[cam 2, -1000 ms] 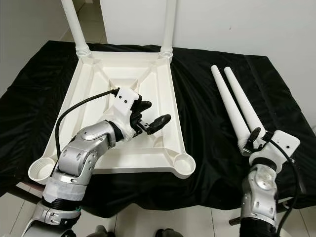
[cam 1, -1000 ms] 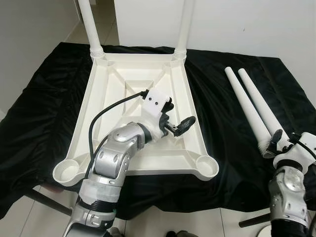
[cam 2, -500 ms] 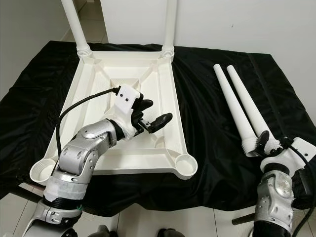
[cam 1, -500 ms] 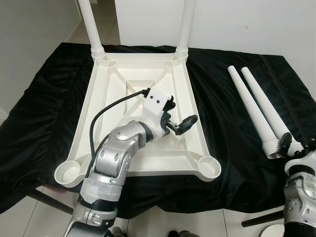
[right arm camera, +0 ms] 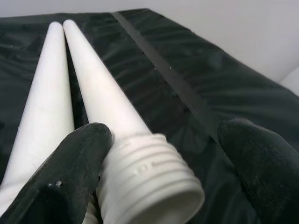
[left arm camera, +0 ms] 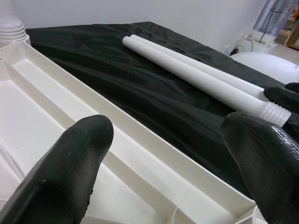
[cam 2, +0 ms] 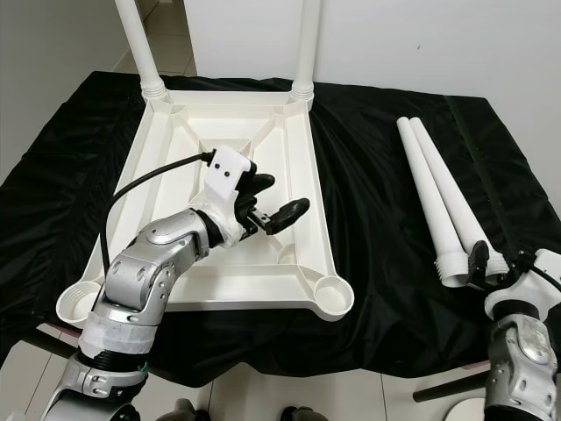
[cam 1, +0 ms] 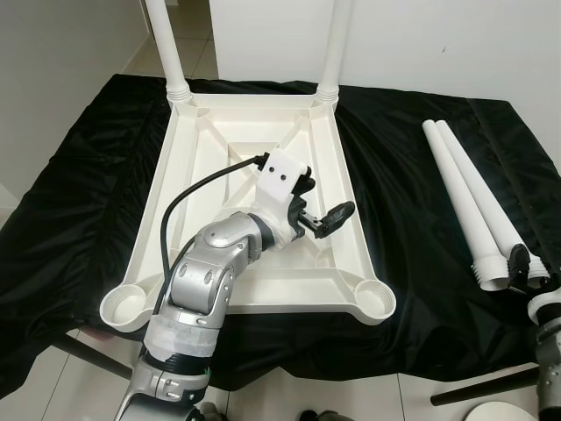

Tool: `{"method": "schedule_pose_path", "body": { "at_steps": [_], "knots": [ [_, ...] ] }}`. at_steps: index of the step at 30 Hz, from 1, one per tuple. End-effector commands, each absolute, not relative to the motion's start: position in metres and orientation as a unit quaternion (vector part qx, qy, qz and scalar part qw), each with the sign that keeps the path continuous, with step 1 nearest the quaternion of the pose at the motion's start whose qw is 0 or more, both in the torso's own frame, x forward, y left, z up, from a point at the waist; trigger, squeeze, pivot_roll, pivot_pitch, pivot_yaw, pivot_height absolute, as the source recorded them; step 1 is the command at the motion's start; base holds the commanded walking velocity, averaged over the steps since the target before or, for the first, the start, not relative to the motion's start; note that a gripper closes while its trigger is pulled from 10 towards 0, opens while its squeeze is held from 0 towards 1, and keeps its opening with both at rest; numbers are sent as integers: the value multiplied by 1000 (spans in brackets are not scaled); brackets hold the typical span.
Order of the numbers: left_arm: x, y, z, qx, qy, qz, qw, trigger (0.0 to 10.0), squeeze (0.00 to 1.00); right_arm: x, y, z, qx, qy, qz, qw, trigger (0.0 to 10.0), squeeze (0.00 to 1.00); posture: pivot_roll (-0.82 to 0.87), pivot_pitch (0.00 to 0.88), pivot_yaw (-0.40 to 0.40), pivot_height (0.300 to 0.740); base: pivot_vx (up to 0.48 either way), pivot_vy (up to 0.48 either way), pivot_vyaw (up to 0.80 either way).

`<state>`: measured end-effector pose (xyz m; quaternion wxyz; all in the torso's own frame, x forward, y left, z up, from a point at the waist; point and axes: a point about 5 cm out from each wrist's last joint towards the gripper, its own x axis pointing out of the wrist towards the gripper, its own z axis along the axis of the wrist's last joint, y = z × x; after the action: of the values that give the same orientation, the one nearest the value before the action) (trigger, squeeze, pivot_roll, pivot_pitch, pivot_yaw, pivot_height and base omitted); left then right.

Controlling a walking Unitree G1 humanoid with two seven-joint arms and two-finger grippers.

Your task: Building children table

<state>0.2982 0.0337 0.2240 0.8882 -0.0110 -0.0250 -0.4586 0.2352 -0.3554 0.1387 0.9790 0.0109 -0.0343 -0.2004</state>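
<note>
The white table top [cam 1: 263,175] lies upside down on a worktop covered with a black cloth [cam 1: 79,193]. Its ribbed underside faces up at me. Two white legs are already fixed in its far corners and stand straight up: the far left leg [cam 1: 162,44] and the far right leg [cam 1: 336,44]. The two near corners have round sockets, the near left socket [cam 1: 123,305] and the near right socket [cam 1: 374,298].

My left jaws [cam 1: 326,217] hang over the table top, near its right edge, about halfway along. They are wide open and hold nothing. In my left wrist view, one black finger [left arm camera: 70,172] sits over the white rim, and the other finger sits toward the black cloth.

Two loose legs [cam 2: 438,206] lie side by side on the cloth, well to the right of the table top. They nearly touch each other at their far ends. Their thin ends point away from me, and their threaded ends [right arm camera: 149,179] point toward me.

My right jaws [cam 2: 491,263] are right at those threaded ends. They are open. One finger [right arm camera: 70,177] is pressed beside the thread of the nearer leg, and the other finger is off to the side over the cloth. They do not grip the leg yet.
</note>
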Motion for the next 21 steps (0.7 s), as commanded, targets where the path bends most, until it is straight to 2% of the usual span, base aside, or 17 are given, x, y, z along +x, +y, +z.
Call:
{"method": "schedule_pose_path", "body": {
  "at_steps": [1,12,21],
  "knots": [
    [300,35,227,-14,-28,-423,905,10000,0,225,-358,124,18,14,-172,985,10000,0,-18,135,24,740,0,0,0],
    [299,35,229,-19,-26,-422,906,10000,0,220,-359,125,17,24,-137,990,10000,0,-21,138,28,740,0,0,0],
    [300,33,229,-24,-25,-423,905,10000,0,234,-349,126,-11,20,-69,997,10000,0,-21,141,31,740,0,0,0]
  ]
}}
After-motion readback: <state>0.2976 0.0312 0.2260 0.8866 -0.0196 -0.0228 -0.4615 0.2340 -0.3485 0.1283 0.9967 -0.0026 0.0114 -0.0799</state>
